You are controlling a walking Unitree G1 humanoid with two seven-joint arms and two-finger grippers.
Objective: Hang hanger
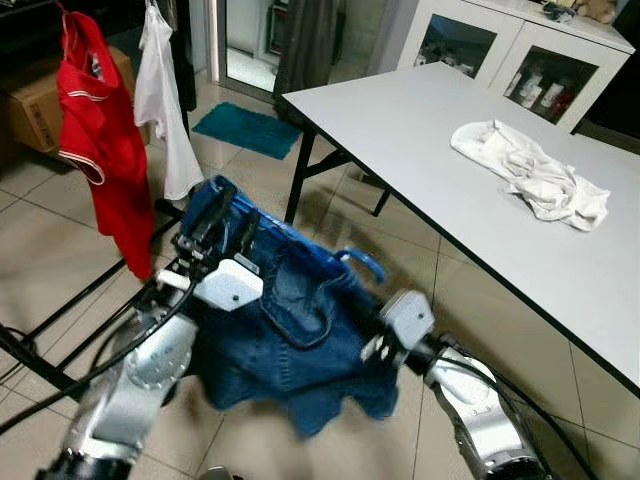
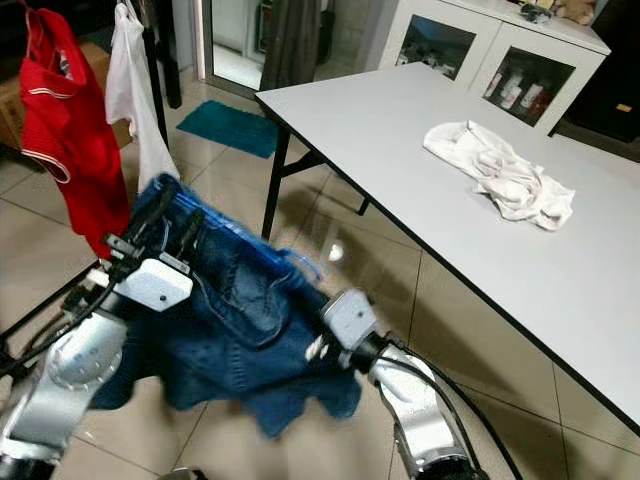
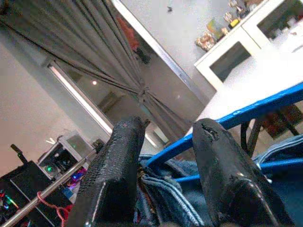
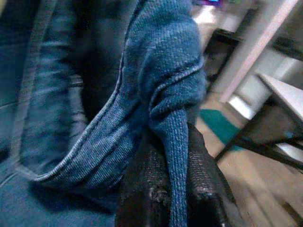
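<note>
Two grippers at blue jeans (image 1: 300,330): left gripper (image 3: 163,175) is open at waistband and hanger (image 3: 265,106); right gripper (image 4: 175,194), at four o'clock, clamps denim.

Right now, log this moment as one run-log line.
stage: carrying | left gripper: open at jeans and blue hanger | right gripper: shut on jeans | rack: ahead-left, red shirt hanging | hung: not yet
</note>
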